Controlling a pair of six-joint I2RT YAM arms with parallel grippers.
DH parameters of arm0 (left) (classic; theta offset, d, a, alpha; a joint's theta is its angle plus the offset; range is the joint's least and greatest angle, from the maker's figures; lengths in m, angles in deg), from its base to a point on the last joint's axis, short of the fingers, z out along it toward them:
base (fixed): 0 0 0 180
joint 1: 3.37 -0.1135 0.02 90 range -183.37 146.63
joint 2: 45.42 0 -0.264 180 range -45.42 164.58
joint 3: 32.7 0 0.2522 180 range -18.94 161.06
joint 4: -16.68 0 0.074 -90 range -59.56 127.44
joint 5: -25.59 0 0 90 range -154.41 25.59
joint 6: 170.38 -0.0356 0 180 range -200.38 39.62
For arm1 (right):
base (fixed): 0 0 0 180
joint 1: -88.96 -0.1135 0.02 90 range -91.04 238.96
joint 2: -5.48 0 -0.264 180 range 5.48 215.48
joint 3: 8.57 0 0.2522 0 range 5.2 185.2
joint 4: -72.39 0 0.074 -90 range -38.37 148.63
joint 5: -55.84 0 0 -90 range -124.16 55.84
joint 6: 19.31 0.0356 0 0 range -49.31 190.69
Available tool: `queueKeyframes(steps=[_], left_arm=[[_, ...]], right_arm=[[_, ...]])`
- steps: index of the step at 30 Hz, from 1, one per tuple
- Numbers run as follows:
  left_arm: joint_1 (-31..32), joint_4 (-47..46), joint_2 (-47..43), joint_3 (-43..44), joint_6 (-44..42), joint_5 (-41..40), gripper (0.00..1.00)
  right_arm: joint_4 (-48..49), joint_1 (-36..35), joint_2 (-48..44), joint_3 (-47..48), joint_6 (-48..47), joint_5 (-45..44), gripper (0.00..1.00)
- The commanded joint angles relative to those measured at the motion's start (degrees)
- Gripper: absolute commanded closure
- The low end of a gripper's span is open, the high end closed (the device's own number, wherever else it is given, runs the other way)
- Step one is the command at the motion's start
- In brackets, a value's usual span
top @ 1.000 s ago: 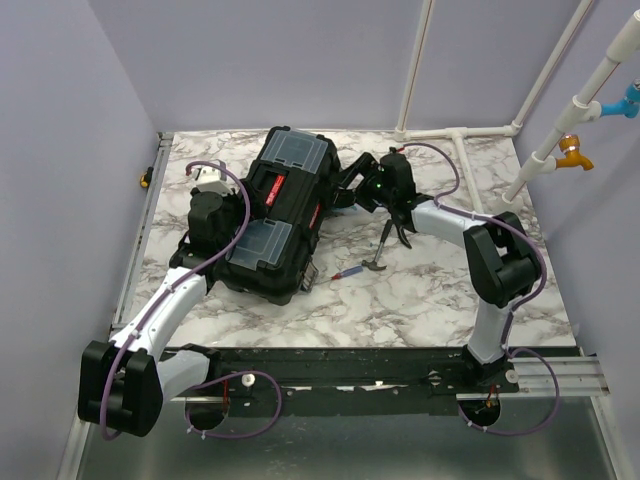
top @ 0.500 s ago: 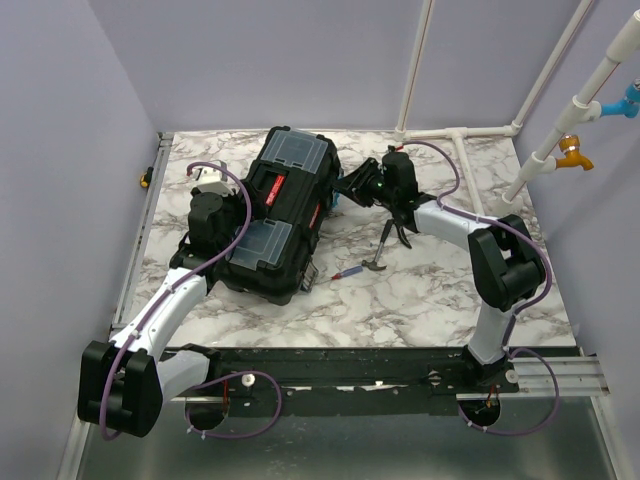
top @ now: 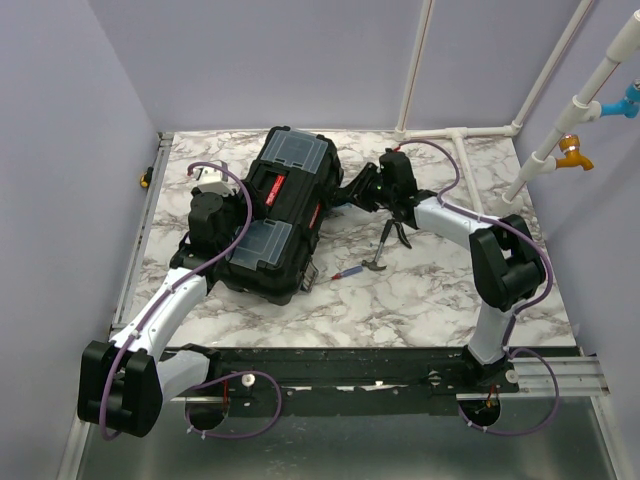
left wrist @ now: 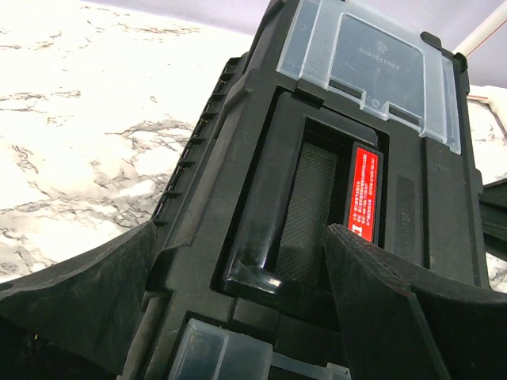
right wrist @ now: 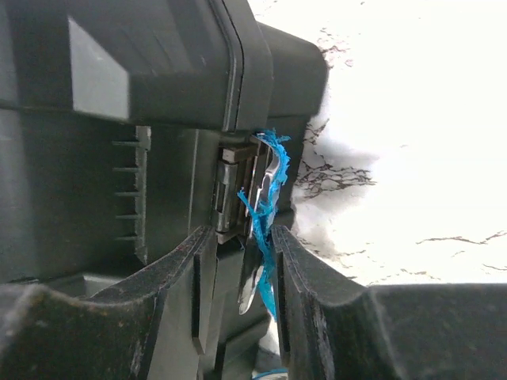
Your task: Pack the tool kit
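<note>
The black toolbox (top: 262,262) lies slanted left of the table's middle, lid up, with a red handle label (left wrist: 365,192) and a grey clear compartment (left wrist: 372,59). My left gripper (left wrist: 245,237) is open wide, one finger (left wrist: 79,305) beside the box's left edge and the other finger (left wrist: 396,313) over the handle recess. My right gripper (right wrist: 242,233) is at the box's right side (top: 345,192), closing around the latch (right wrist: 238,186), which has a frayed blue strip (right wrist: 268,198) hanging from it. Dark pliers (top: 390,235) and a small tool with a red and blue handle (top: 358,270) lie on the marble to the right.
A white pipe frame (top: 460,132) runs along the back right of the table. A small yellow part (top: 145,180) sits at the left edge. Lilac walls close in the back and both sides. The arms' black base rail (top: 380,375) spans the near edge.
My right gripper has partly closed from wide open around the latch at the toolbox's right side and shifted slightly toward the box. The left arm and toolbox have not moved.
</note>
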Motion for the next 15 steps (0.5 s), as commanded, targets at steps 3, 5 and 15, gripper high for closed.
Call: queueKeyframes(steps=[3, 5, 15], left_arm=[[2.57, 8.98, 2.64, -3.56, 2.11, 6.31, 0.13], [2.61, 8.96, 2.60, -3.65, 2.02, 6.11, 0.13], [2.90, 9.03, 2.85, -3.48, 1.89, 6.01, 0.13]], right_arm=[[-2.99, -0.32, 0.16, -0.36, -2.53, -1.86, 0.73], [-3.33, -0.32, -0.28, -0.18, -3.09, -2.63, 0.84], [-15.40, -0.26, -4.04, 7.35, -12.34, -8.62, 0.99]])
